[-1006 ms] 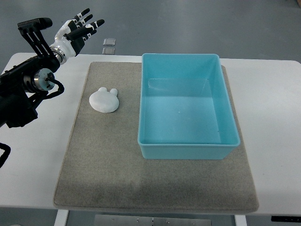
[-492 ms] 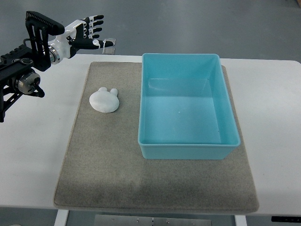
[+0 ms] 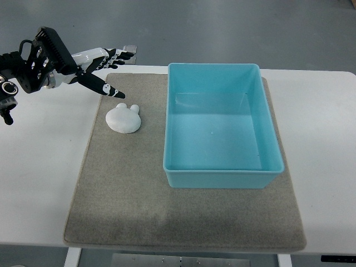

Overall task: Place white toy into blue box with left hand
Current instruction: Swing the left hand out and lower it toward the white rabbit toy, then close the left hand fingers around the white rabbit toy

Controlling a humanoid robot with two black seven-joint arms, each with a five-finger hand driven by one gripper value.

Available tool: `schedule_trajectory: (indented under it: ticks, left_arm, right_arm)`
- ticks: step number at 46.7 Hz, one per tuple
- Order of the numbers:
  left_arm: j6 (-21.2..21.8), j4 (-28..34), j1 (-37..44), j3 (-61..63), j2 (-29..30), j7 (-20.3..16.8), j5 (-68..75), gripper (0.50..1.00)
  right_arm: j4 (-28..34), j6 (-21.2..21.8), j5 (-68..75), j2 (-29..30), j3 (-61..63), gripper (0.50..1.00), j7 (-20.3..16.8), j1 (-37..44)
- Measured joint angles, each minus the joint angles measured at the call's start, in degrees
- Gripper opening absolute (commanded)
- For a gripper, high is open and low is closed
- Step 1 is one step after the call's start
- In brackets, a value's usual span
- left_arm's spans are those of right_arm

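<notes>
Reaching in from the picture's left, the left hand is seen with fingers spread and empty, just beyond the white toy, which lies on the grey mat beside the blue box. Fingers should be lowered around the toy's flat edges before being closed.

Left hand spread above white toy

White toy, flat, ears toward far table edge; box open-topped, empty, just beside it.
</notes>
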Motion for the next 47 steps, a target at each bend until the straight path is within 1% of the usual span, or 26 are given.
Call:
schedule_trajectory:
  ticks: [7, 12, 20, 33, 43, 47]
  left_arm:
    - [-3.91, -0.43, 0.04, -0.07, 1.06, -0.03, 4.14, 0.990]
    - [-5.11, -0.37, 0.03, 0.00, 1.02, -0.18, 7.82, 0.992]
    - [-5.29, -0.40, -0.25, -0.07, 0.47, -0.92, 18.39, 0.992]
    - [-4.65, -0.35, 0.12, -0.06, -2.52, -0.88, 22.31, 0.988]
    - [-4.18, -0.01, 0.60, -0.06, -3.33, -1.31, 27.54, 0.984]
    - [-3.20, 0.19, 0.73, -0.06, -3.39, -1.38, 28.28, 0.981]
  right_arm:
    - [0.00, 0.00, 0.00, 0.00, 0.00, 0.936, 0.00, 0.00]
    - [0.00, 0.00, 0.00, 0.00, 0.00, 0.936, 0.00, 0.01]
    - [0.00, 0.00, 0.00, 0.00, 0.00, 0.936, 0.00, 0.01]
    - [0.00, 0.00, 0.00, 0.00, 0.00, 0.936, 0.00, 0.00]
    - [0.00, 0.00, 0.00, 0.00, 0.00, 0.936, 0.00, 0.00]
    - [0.00, 0.00, 0.00, 0.00, 0.00, 0.936, 0.00, 0.00]
